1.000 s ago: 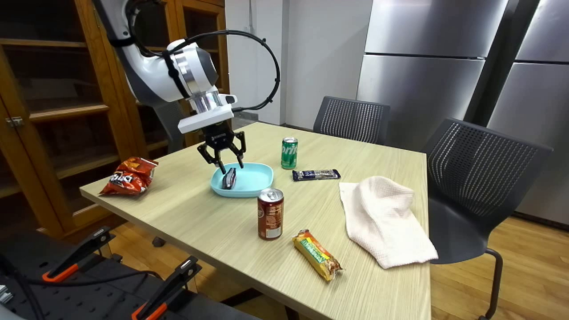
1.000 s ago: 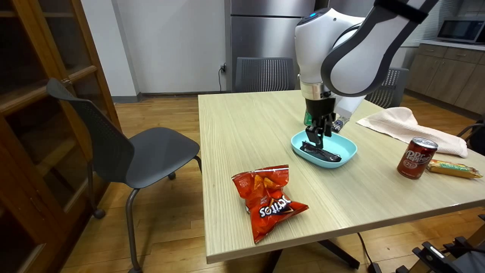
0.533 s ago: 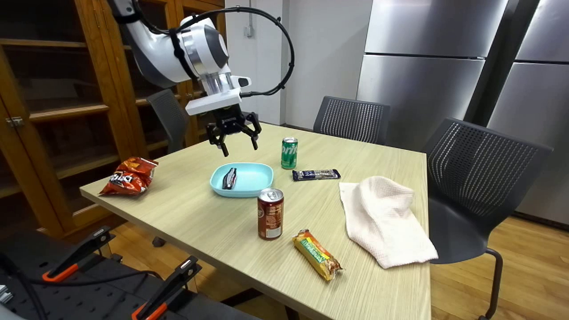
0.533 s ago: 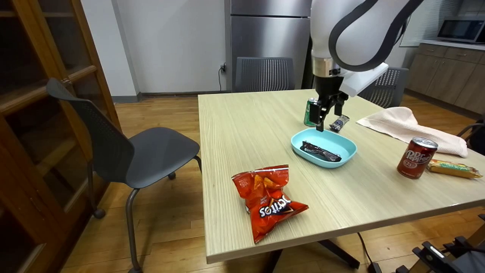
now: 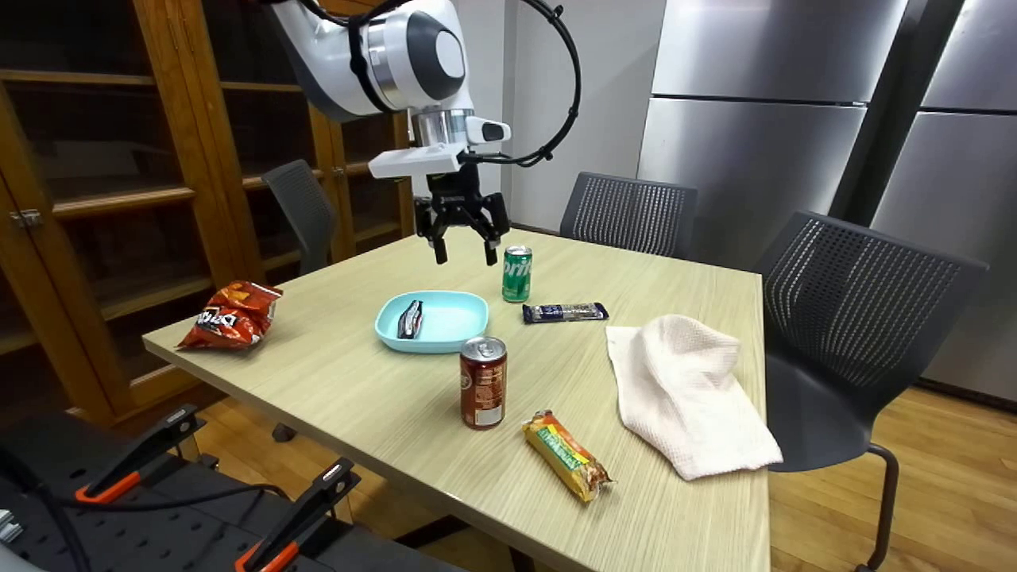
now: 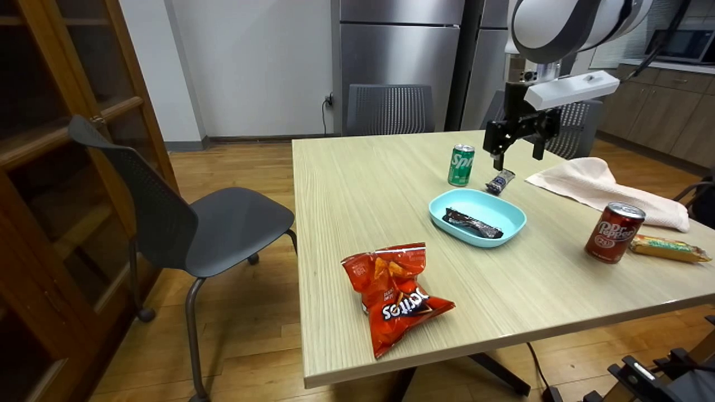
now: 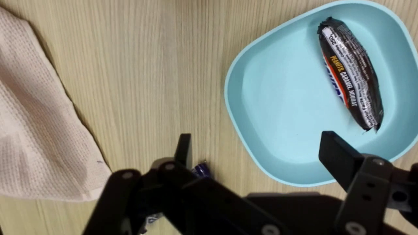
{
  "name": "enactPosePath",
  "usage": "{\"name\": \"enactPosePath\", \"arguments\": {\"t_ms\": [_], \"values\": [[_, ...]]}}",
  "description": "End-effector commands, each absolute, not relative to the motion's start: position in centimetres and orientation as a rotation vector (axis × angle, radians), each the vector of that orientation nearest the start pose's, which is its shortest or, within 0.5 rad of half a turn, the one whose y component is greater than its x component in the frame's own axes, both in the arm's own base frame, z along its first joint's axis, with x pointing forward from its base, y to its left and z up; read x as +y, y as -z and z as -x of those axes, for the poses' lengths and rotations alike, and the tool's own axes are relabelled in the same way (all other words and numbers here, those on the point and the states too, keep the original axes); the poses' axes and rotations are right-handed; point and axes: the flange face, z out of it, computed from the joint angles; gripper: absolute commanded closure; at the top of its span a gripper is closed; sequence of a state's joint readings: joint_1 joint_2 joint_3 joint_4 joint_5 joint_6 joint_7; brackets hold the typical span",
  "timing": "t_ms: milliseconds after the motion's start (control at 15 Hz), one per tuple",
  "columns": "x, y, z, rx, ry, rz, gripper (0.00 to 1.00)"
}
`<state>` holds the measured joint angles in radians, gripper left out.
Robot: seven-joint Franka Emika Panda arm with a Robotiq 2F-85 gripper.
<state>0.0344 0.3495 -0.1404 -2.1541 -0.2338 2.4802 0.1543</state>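
Observation:
My gripper (image 5: 465,259) hangs open and empty above the table, in both exterior views (image 6: 518,161). A light blue tray (image 5: 453,318) lies below it. A dark-wrapped candy bar (image 6: 473,223) lies inside the tray. In the wrist view the gripper (image 7: 254,143) has its fingers wide apart, the right one overlapping the tray (image 7: 277,98); the candy bar (image 7: 352,75) lies at the upper right. A dark blue wrapped bar (image 5: 566,312) lies on the table beyond the tray. Its end (image 7: 202,170) shows by the left finger, the rest mostly hidden. A green Sprite can (image 5: 517,274) stands near the tray.
A red-brown Dr Pepper can (image 5: 483,383) stands upright by a yellow bar (image 5: 567,455). A pale towel (image 5: 691,393) lies crumpled at the table's edge. A red Doritos bag (image 6: 397,298) lies at a table corner. Dark chairs (image 6: 391,110) surround the table.
My gripper has risen from beside the candy bar in the tray and moved sideways toward the blue bar, turning somewhat. The candy bar stays in the tray. The other objects have not moved.

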Motion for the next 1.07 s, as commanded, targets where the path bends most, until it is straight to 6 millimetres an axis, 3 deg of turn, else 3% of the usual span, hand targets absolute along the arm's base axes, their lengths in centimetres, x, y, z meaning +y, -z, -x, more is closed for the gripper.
{"name": "enactPosePath", "arguments": {"t_ms": [0, 67, 200, 1000], "values": [[-8.5, -24.9, -55.9, 0.419, -0.051, 3.286, 0.0], [-7.9, -23.9, -56.2, 0.267, -0.034, 3.308, 0.0], [-9.0, -24.0, -56.0, 0.349, -0.034, 3.303, 0.0], [-8.9, -24.0, -56.0, 0.377, -0.034, 3.298, 0.0]]}}
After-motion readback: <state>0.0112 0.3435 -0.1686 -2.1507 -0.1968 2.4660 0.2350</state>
